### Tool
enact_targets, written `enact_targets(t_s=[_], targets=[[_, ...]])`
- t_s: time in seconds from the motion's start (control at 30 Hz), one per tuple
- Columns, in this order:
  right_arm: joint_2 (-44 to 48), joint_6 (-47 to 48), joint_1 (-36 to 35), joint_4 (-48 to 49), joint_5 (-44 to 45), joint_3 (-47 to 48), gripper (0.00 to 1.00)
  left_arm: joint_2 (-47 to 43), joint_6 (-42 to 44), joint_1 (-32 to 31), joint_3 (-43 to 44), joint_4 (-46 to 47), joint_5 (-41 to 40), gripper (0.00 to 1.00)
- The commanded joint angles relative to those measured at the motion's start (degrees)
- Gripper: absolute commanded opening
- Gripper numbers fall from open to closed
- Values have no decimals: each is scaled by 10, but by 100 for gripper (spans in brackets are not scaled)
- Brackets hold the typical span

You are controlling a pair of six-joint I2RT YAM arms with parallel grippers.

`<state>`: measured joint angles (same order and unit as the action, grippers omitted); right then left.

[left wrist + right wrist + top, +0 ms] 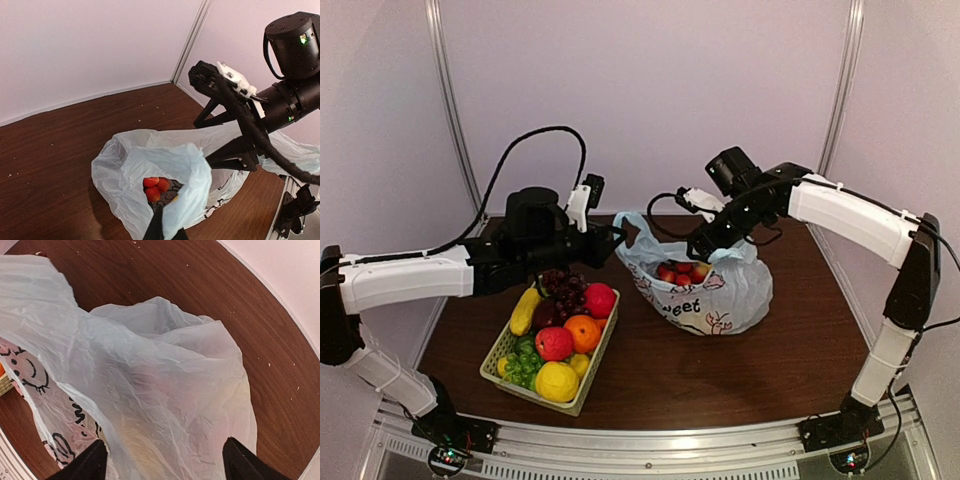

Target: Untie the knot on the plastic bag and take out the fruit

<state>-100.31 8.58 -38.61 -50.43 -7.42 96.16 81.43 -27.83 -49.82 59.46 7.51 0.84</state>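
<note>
Evidently the untying is done: the plastic bag [720, 295] sits right of centre in the top view, its mouth gaping and red fruit [680, 272] showing inside. The left gripper [618, 243] is pinched tight on the bag's left handle and holds it up. The right gripper [717, 243] hangs wide-jawed over the bag's right side, gripping nothing. The next move is probably for it to close on the bag's film.

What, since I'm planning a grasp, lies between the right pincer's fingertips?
Only pale film of the plastic bag, shown in the right wrist view.

Robot lab cell: plain panelled walls [650, 90]
</note>
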Motion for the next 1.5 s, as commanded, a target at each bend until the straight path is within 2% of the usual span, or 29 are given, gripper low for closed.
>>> enact_targets(t_s=[0.0, 0.27, 0.43, 0.77, 0.93, 1.13, 1.2, 1.23, 1.33, 1.43, 1.47], targets=[[-1, -13, 5, 1, 88, 1, 71, 0, -3, 0, 10, 15, 1, 0], [1, -16, 34, -1, 45, -1, 37, -14, -4, 1, -3, 7, -8, 0], [13, -19, 36, 10, 15, -6, 0, -19, -5, 1, -8, 4, -21, 0], [79, -73, 65, 43, 140, 82, 0, -32, -5, 1, -15, -16, -31, 0], [121, -86, 79, 68, 136, 73, 0, -37, -5, 1, -18, -24, -38, 0], [164, -102, 79, 93, 68, 5, 0, -44, 0, 1, -22, -33, -25, 2], [176, -102, 79, 108, 19, -23, 0, -51, 6, 0, -26, -35, -10, 9], [183, -104, 79, 118, -4, -38, 0, -54, 9, 0, -27, -37, 7, 17], [198, -104, 73, 140, -60, -72, 0, -72, 18, 0, -22, -51, 43, 58], [206, -102, 69, 149, -85, -92, 0, -86, 30, -1, -1, -70, 77, 88], [206, -101, 68, 149, -91, -94, 0, -86, 36, -1, 13, -89, 87, 94]])
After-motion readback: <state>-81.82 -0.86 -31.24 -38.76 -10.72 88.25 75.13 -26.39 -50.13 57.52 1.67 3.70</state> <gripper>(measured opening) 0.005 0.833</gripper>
